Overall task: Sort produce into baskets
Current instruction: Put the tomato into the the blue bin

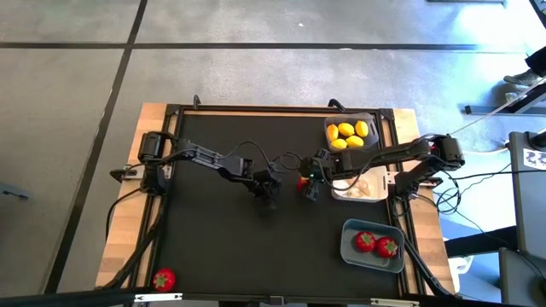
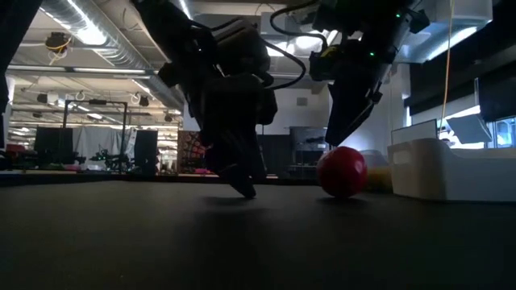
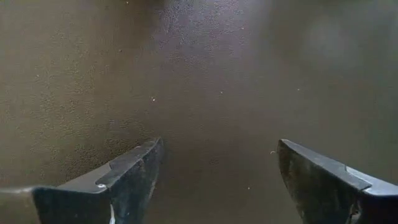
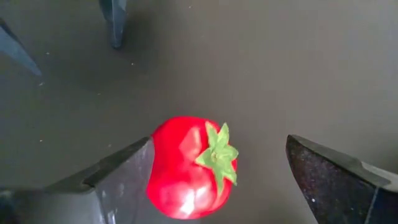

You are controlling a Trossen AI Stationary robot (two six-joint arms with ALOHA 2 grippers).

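- Three baskets are seen along the right side of the black table (image 1: 213, 247): a dark grey basket (image 1: 373, 119) at the far edge, a white basket (image 1: 375, 194) in the middle, and a blue-grey basket (image 1: 350, 247) nearest the front.
- Yellow lemons (image 1: 348, 135) are held in the dark grey one; two red fruits (image 1: 376, 245) lie in the blue-grey one; pale bulbs (image 1: 362, 186) can be made out in the white one.
- One red fruit with a green top (image 4: 189, 167) rests on the mat near the table's middle, just left of the white basket.
- The right gripper (image 4: 214, 180) is spread wide above this fruit, with a gap seen between the fruit and one finger; nothing is grasped.
- The left gripper (image 3: 217, 177) is lowered to bare mat just beside it, its fingers parted and empty.
- Another red fruit (image 1: 164, 279) lies alone at the table's front left corner.
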